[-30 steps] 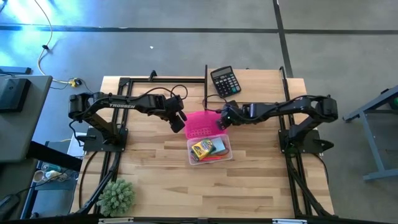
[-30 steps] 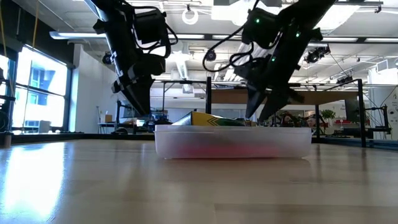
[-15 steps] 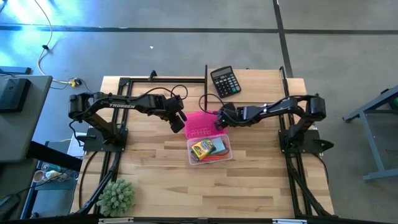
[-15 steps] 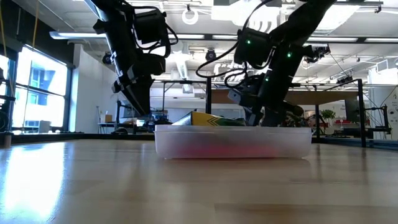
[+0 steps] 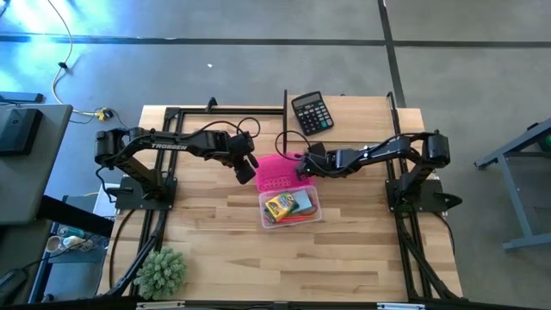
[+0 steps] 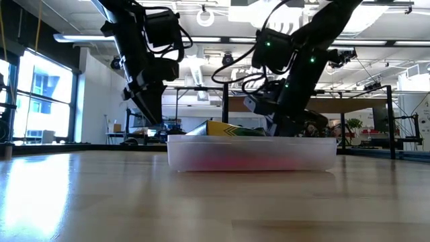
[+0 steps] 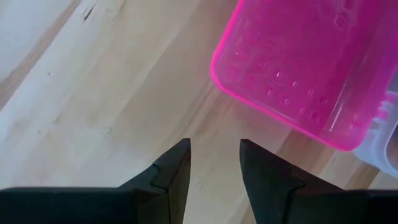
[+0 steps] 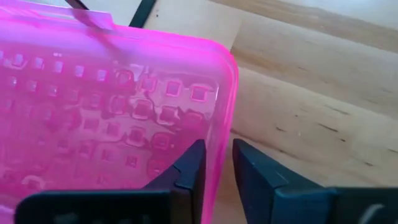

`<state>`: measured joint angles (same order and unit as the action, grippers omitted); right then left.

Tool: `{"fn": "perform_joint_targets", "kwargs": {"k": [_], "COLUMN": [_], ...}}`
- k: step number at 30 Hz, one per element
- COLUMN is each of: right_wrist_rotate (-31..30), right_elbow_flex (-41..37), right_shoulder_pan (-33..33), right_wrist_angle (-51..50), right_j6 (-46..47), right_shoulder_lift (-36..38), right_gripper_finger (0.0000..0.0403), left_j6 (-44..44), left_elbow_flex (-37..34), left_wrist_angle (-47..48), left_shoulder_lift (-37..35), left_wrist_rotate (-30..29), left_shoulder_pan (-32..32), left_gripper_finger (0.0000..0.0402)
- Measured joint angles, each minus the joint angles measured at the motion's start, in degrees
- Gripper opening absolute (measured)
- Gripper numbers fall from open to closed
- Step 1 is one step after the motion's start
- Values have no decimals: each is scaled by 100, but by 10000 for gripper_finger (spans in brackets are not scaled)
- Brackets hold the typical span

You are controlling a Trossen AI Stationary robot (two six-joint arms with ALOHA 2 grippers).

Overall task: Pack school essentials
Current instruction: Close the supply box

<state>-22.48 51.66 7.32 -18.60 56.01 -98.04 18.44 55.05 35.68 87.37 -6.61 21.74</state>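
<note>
Crayon box (image 5: 280,205) in clear case (image 5: 311,213)

Two dark, jointed robot arms: the left arm (image 5: 172,145) carries white "TROSSEN" lettering along its link, and black cables loop off both wrists. Green indicator lights glow on the right arm (image 6: 295,47). Fingers (image 7: 171,177) are matte black wedges.

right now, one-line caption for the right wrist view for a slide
Right end effector straddling the pink lid's rim edge above the wooden table.
</note>
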Motion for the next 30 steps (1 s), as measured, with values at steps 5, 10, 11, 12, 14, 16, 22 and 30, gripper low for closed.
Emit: {"fn": "perform_joint_targets", "kwargs": {"k": [5, 10, 11, 12, 14, 16, 22, 30], "right_wrist_rotate": [-223, -499, -564, -622, -675, -684, -650, -694], "right_elbow_flex": [0, 0, 0, 0, 0, 0, 0, 0], "right_shoulder_pan": [-158, -311, -336, -363, -379, -379, -376, -368], "right_wrist_angle": [-12, -24, -30, -41, -72, -88, -82, -83], "right_j6": [259, 431, 460, 509, 613, 706, 713, 766], "right_shoulder_lift": [0, 0, 0, 0, 0, 0, 0, 0], "right_gripper_finger": [57, 42, 39, 36, 29, 25, 24, 20], "left_j6": [-576, -1045, -1117, -1161, -1208, -1219, -1227, -1585], "left_elbow_flex": [0, 0, 0, 0, 0, 0, 0, 0], "left_wrist_angle": [5, 134, 171, 213, 262, 285, 319, 320], "left_shoulder_lift": [0, 0, -2, -2, -2, -3, -4, -4], "left_wrist_rotate": [13, 542, 665, 764, 861, 876, 876, 1014], "left_shoulder_pan": [0, 93, 128, 162, 221, 276, 442, 748], "left_gripper_finger": [126, 126, 126, 126, 126, 126, 126, 126]}}
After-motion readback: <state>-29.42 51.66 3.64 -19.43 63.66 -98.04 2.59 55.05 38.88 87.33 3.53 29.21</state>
